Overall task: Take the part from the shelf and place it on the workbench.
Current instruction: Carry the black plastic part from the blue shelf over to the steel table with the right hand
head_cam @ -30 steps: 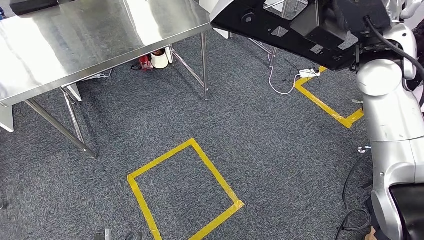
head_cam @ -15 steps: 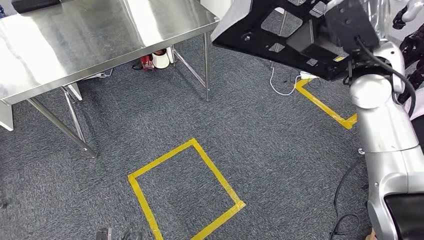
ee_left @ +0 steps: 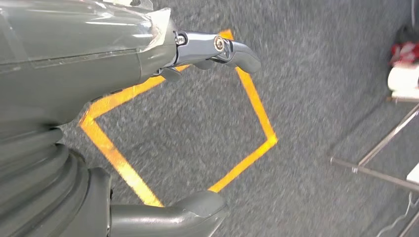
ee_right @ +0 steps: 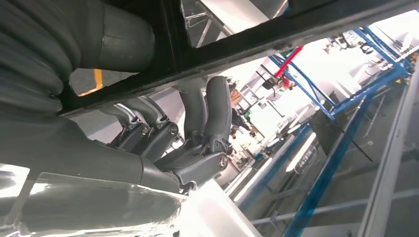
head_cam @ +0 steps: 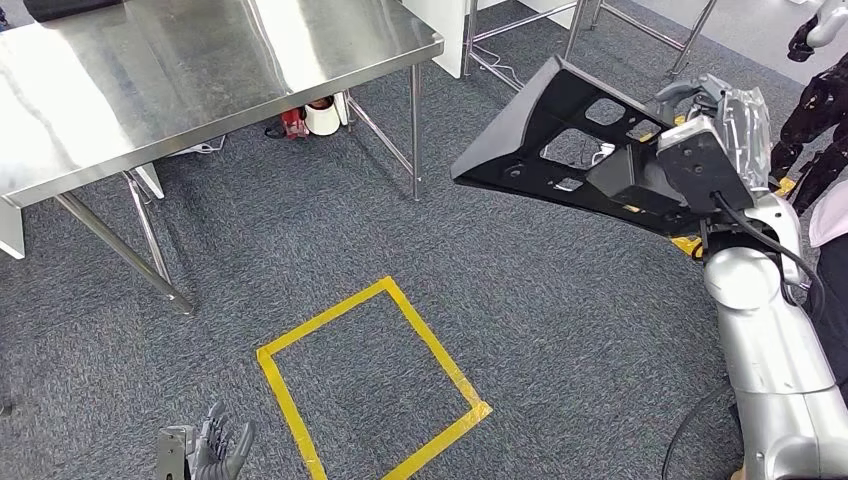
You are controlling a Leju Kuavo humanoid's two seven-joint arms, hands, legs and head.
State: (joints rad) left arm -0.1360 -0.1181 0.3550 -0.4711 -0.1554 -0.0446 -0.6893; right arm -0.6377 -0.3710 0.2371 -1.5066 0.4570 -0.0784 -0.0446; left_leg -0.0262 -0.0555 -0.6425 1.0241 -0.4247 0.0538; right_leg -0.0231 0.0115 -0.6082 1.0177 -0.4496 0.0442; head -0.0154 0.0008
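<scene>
The part [head_cam: 540,135] is a large black triangular panel with several cut-outs, held tilted in the air to the right of the steel workbench [head_cam: 150,70]. My right hand [head_cam: 725,115] grips its right end. In the right wrist view the fingers [ee_right: 197,143] curl around a black bar of the part [ee_right: 237,42]. My left hand [head_cam: 215,452] hangs low at the bottom left over the carpet, with fingers apart and nothing in them. The left wrist view shows its fingertips [ee_left: 232,49] and thumb [ee_left: 188,210] spread above the yellow tape.
A yellow tape square [head_cam: 370,385] marks the grey carpet in front of me. A red item and a white roll [head_cam: 310,118] lie under the workbench, between its slanted legs. More table legs [head_cam: 600,20] stand behind. A dark jointed limb [head_cam: 815,110] is at the right edge.
The part has swung down and tipped from the top right corner towards the middle right, with my right arm lowering. My left hand has come into view at the bottom.
</scene>
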